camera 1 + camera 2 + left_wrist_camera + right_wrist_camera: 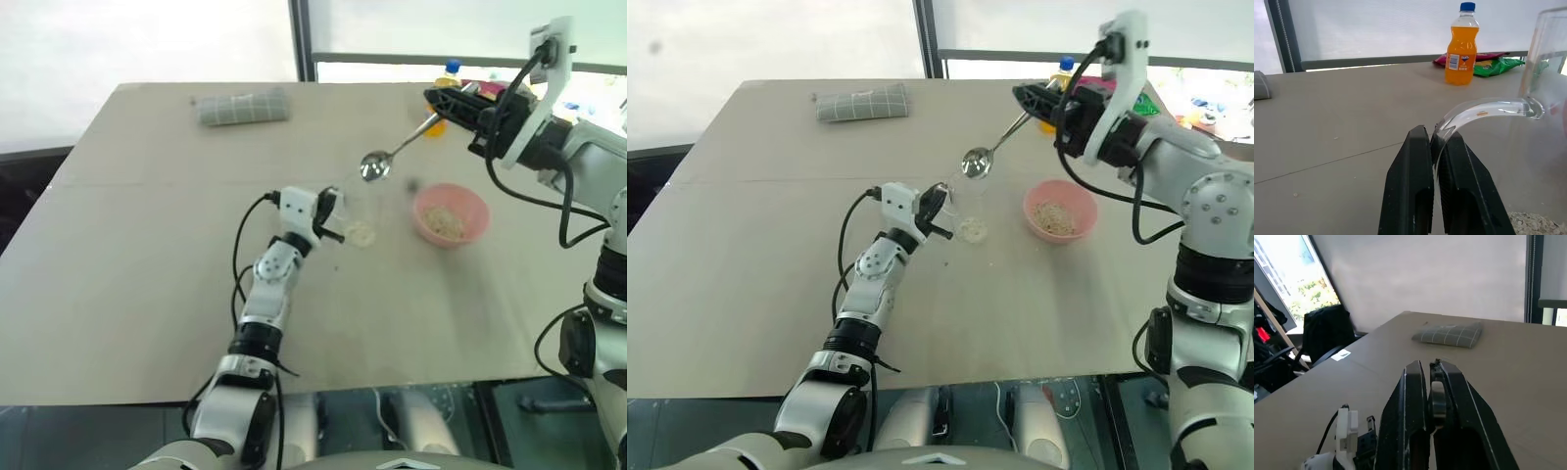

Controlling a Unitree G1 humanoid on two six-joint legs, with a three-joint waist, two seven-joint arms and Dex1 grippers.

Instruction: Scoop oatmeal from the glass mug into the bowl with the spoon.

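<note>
My left gripper [1436, 147] is pinched right down on the curved handle of the glass mug [967, 208], fingers all but together with only the clear glass between them. The mug stands upright on the bench [147, 264], and there's a low layer of oatmeal [361, 234] sitting in its bottom. Through the left wrist view the glass wall rises just past my fingertips, flakes showing at its base.

My right gripper [431, 96] is up in the air, above the bench, squeezed tight on the handle of the spoon [376, 165]. The long handle slants down and towards my left, and the shiny oval end hangs just above the mug's rim, not touching it that I can see. I can't tell whether the spoon carries any flakes.

The bowl [1060, 211], pink and shallow, rests on the bench just to the right of the mug, apart from it, with a heap of oatmeal inside.

Farther back: an orange drink bottle [1461, 45] standing upright, snack packets [1493, 65] beside it, and a folded grey cloth [862, 102] off to the far left.
</note>
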